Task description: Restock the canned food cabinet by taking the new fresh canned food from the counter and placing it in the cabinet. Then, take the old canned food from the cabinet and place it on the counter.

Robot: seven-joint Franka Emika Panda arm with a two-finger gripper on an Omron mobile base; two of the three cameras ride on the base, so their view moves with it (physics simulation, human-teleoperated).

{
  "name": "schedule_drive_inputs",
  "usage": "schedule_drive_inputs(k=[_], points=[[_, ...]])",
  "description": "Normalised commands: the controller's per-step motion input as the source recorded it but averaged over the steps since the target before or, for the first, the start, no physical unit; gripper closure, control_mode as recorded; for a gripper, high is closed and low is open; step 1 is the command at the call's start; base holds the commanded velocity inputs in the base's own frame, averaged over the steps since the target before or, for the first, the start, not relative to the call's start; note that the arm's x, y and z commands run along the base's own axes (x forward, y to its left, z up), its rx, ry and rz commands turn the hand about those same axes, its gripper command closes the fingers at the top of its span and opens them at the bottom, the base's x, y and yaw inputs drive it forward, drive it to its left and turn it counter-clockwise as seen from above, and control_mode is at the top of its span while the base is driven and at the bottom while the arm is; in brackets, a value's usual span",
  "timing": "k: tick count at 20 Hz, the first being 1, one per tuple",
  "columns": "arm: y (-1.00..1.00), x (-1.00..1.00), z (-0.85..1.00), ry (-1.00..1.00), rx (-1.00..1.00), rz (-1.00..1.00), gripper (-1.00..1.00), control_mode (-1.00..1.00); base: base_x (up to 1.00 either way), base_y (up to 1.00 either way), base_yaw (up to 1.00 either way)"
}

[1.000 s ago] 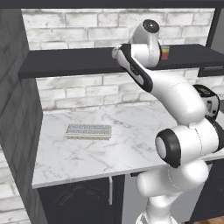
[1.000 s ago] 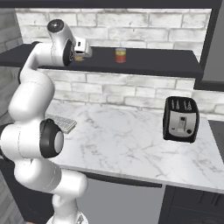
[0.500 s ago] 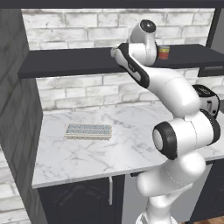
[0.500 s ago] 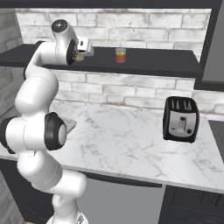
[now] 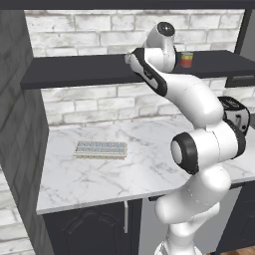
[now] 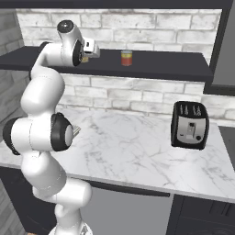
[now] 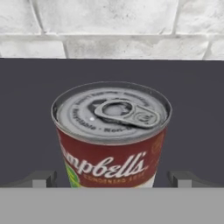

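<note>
The old canned food (image 7: pixel 112 135), a can with a dark red band and a yellow-green and white label, stands upright on the dark cabinet shelf (image 7: pixel 26 109) directly in front of my hand. My gripper (image 7: pixel 113 178) is open, one fingertip on each side of the can's lower body. In the right base view the gripper (image 6: pixel 88 54) is up at the cabinet shelf (image 6: pixel 160 66), with the old can (image 6: pixel 85 58) partly hidden behind it. The new fresh canned food (image 6: pixel 126 58), squat and red-orange, stands on the shelf further right, and it shows beside the arm (image 5: pixel 186 59). Below lies the white marble counter (image 5: pixel 149 169).
A black toaster (image 6: pixel 189 125) stands on the counter at the right. A flat grey gridded tray (image 5: pixel 100 148) lies on the counter's left part. A dark side wall (image 5: pixel 20 149) closes the left end, and a dark door (image 6: pixel 225 41) rises at the shelf's right end.
The hand has eased a little forward over the shelf towards the old can. Both cans stand where they were.
</note>
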Motion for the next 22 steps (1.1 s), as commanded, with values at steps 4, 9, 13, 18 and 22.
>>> schedule_drive_inputs(k=[4,9,13,18,22], points=[[0.0,0.05,-0.03,0.0,0.0,0.0,1.0,-1.0,0.0,0.0,0.0],[0.0,0.0,0.0,0.0,0.0,0.0,1.0,-1.0,0.0,0.0,0.0],[0.0,-0.22,0.0,-0.01,0.0,0.0,1.0,-1.0,0.0,0.0,0.0],[0.0,-0.97,0.0,-0.23,0.0,0.02,1.0,-1.0,0.0,0.0,0.0],[0.0,-1.0,0.06,-0.37,0.0,0.1,1.0,-1.0,0.0,0.0,0.0]])
